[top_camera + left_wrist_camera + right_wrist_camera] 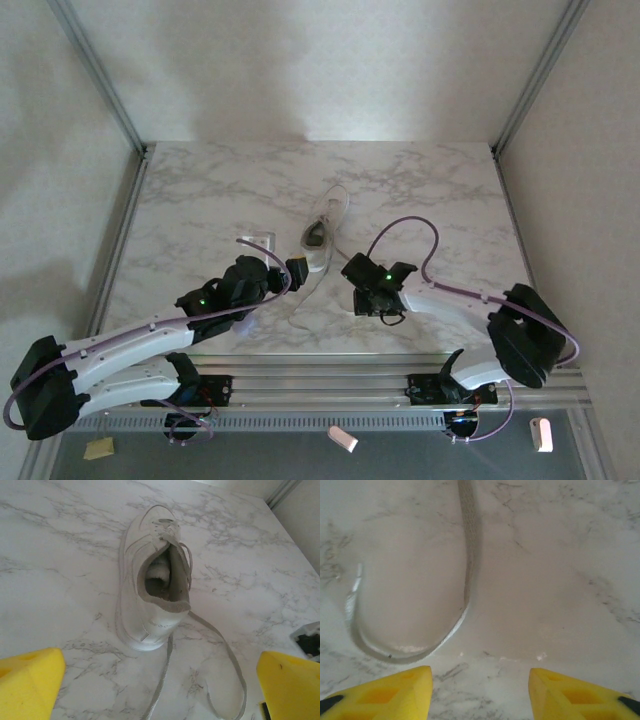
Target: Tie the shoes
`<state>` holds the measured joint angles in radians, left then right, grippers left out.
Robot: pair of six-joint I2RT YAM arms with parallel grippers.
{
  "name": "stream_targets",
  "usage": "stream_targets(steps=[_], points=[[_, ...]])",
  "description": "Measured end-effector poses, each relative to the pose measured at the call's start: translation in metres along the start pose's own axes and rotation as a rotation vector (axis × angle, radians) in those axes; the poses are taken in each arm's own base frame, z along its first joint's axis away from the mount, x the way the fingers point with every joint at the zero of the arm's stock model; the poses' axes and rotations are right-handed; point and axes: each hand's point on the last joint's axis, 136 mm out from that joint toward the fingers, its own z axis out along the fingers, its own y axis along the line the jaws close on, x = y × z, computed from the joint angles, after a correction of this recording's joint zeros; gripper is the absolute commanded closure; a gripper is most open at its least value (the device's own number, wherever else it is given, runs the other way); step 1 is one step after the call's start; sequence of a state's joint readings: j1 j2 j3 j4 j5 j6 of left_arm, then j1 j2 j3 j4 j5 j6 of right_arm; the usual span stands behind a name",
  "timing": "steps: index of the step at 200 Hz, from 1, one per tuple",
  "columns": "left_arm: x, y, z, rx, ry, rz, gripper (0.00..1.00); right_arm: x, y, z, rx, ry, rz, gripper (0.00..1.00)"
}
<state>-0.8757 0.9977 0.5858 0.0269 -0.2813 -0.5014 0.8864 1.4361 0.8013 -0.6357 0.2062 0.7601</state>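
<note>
From above, the shoe (318, 232) lies mid-surface (200, 200), toe pointing away, just beyond both arms' jaws. Left wrist: the shoe sits ahead, heel nearest, its loose laces (227, 652) trailing toward the camera; the left jaws are wide apart and empty. Right wrist: the right jaws are apart and empty, with a curled lace (468, 555) just ahead.

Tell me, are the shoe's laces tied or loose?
Loose. The laces trail away from the shoe and lie slack on the table; no knot or bow is visible.
</note>
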Motion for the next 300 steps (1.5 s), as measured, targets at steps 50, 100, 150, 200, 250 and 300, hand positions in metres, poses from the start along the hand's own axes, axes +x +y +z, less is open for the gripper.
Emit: stream_targets(steps=[50,100,150,200,250,300], points=[[-0.001,0.002,0.0,-0.01,-0.007,0.001,0.03,-0.012,0.012,0.016,-0.009,0.01,0.031,0.55],[-0.002,0.004,0.0,-0.022,-0.015,0.001,0.03,-0.016,0.012,0.031,0.02,0.034,0.04,0.66],[0.004,0.006,0.004,-0.032,-0.002,0.008,0.05,-0.019,0.007,0.033,0.021,0.031,0.061,0.93],[0.018,0.013,0.013,-0.076,0.036,0.007,0.14,-0.017,-0.003,0.017,-0.024,-0.014,0.059,1.0],[-0.021,-0.023,0.033,-0.068,0.005,-0.07,0.31,-0.058,-0.023,-0.035,-0.15,-0.175,0.158,1.0],[-0.029,-0.054,0.069,-0.078,0.057,-0.127,0.52,-0.063,-0.032,-0.028,-0.185,-0.12,0.155,1.0]])
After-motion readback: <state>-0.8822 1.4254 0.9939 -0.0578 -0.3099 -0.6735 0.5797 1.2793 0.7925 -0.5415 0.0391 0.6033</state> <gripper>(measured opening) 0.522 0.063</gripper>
